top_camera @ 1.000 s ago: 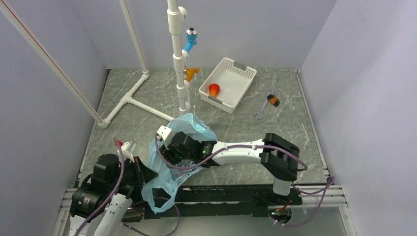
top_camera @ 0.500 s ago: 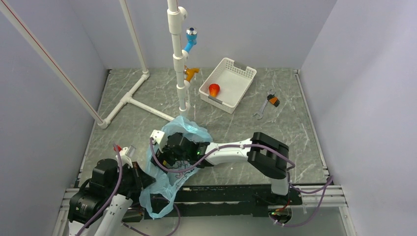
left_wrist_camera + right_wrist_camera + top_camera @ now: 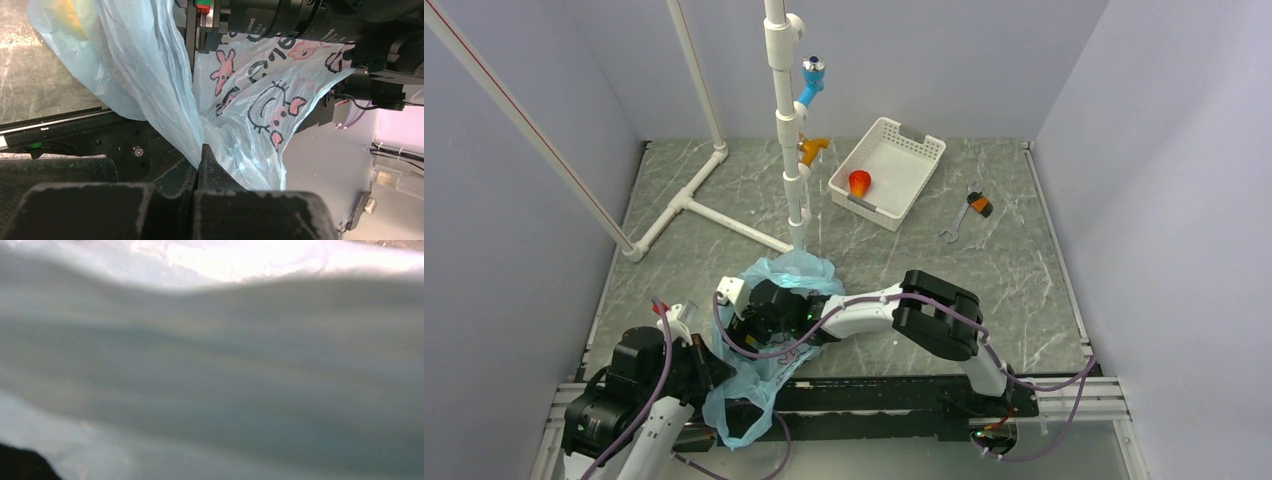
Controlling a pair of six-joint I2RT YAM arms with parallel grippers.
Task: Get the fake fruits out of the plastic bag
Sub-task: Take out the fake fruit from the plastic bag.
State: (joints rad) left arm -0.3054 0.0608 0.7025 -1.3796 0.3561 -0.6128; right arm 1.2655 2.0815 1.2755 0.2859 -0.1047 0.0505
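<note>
Red-orange fruit (image 3: 859, 183) sits in white basket (image 3: 894, 165), well apart from plastic bag (image 3: 799, 270)

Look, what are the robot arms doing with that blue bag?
They are working on getting toy fruit out of the bag. The left gripper pinches the bag's edge shut. The right gripper is pushed into the bag's folds, and plastic hides its fingers. One red-orange fruit sits in the white basket. A yellow shape shows through the bag.
</note>
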